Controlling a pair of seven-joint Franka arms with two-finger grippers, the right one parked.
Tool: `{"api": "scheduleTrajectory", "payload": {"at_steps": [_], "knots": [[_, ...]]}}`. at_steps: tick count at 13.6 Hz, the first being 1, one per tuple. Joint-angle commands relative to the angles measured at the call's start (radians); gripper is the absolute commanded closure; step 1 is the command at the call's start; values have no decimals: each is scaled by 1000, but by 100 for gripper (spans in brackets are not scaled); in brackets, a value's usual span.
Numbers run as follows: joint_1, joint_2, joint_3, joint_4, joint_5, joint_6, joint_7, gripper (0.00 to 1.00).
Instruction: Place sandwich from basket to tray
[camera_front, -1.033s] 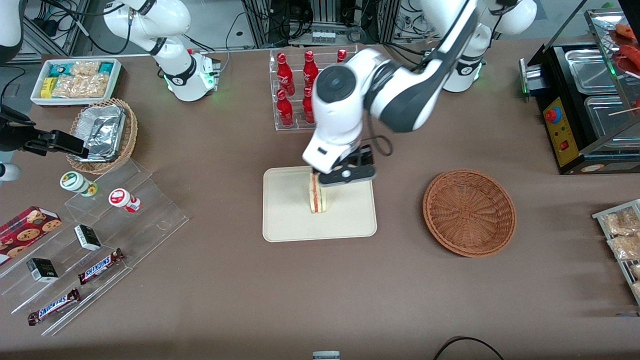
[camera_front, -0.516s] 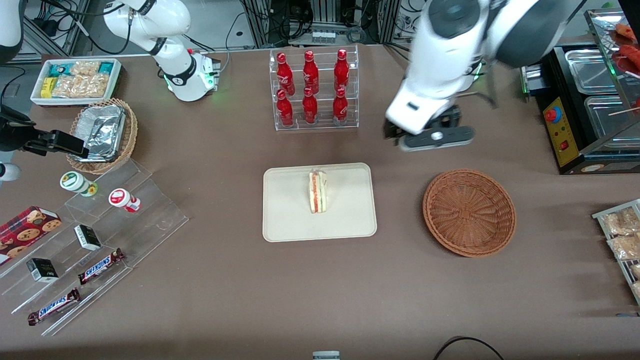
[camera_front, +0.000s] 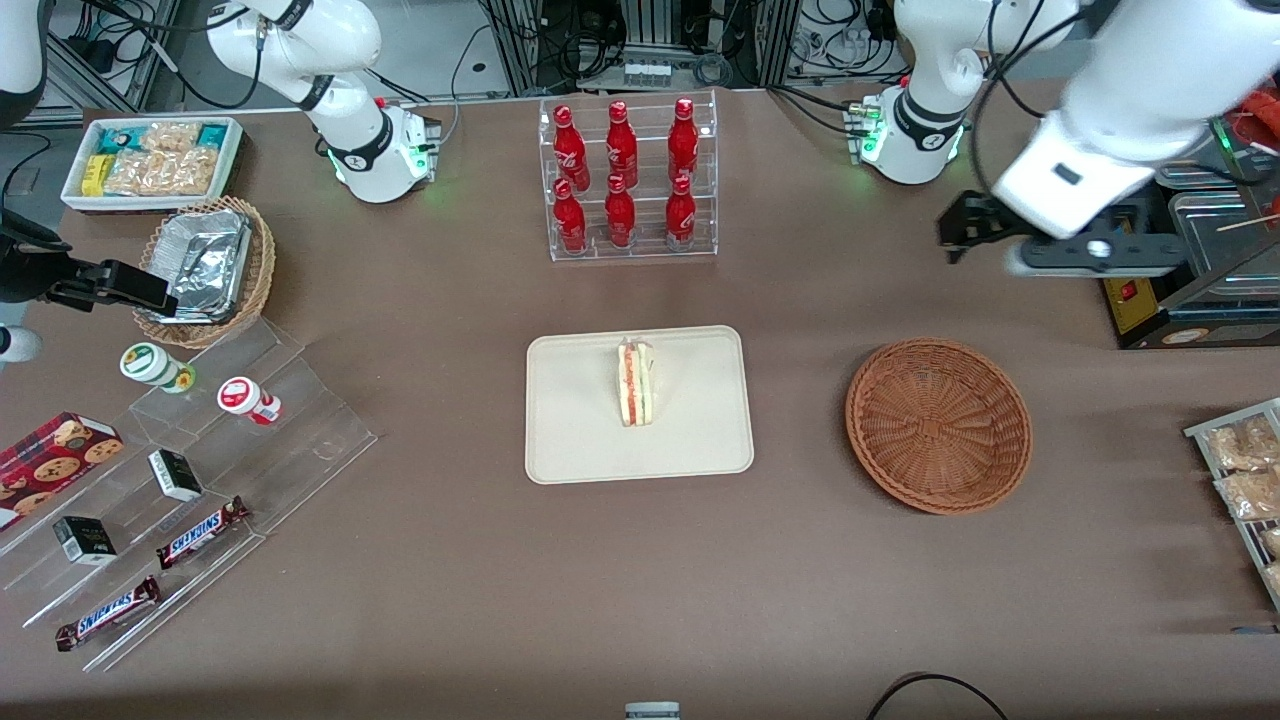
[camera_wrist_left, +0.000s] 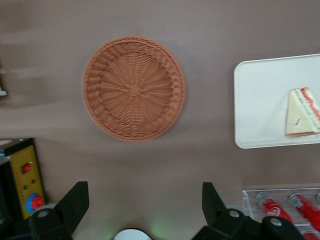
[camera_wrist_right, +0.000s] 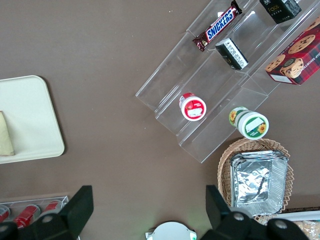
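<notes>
The sandwich (camera_front: 636, 382) rests on the tray (camera_front: 570, 440), well away from the raised hand (camera_wrist_left: 145, 212), whose fingers are spread and empty. It looks soft and light; grip its bread faces gently.

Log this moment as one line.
triangular white-bread sandwich: on cream rectangular tray | reddish-brown wicker basket: empty | gripper: open, above table

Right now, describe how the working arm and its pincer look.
The working arm has glossy white shells with dark grey joint sections. Its base glows green, with black cables trailing to it. The wrist block is white with a small dark slot above a black bar. The pincer has two black wedge-shaped fingers with silver screws, spread open high above the table, nearer the basket.
</notes>
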Motion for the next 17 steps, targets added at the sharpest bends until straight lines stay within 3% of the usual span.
{"api": "scheduleTrajectory", "payload": {"at_steps": [1,8,13,17], "knots": [[100,-35,-14,-19,-19,-11,87,0],[108,113,-5,160,-47,-9,90,0],[108,112,6,171,14,-31,94,0],[108,104,9,170,12,-49,96,0]]}}
